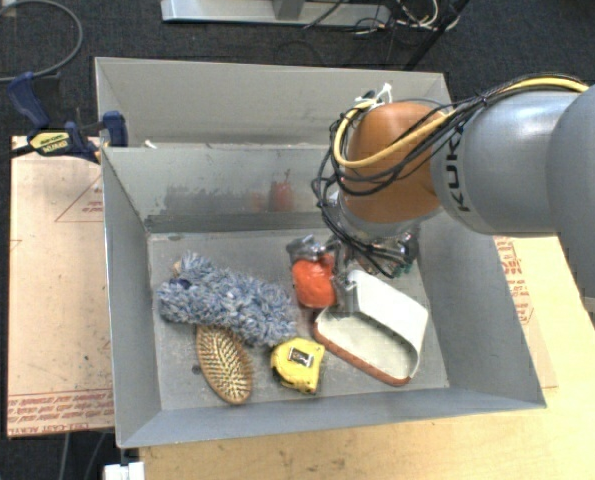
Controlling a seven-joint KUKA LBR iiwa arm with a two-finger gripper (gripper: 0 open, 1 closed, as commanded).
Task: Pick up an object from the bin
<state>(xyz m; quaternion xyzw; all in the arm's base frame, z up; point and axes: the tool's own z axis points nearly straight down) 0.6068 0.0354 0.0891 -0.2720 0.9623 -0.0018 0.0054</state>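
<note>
A small orange-red thing (314, 285) lies near the middle of the bin (127, 298) floor. The gripper (332, 260) is right at its top edge, low in the bin and very close to it, maybe touching. The arm's round orange cover (392, 163) hides much of the gripper, so I cannot tell if it is spread or pressed together, or if it holds anything. Just right of the orange-red thing lies a white tray with a brown rim (377, 333). A yellow tape measure (298, 364) sits near the front. To the left lie a blue fluffy duster (222, 303) and a wooden brush (224, 365).
</note>
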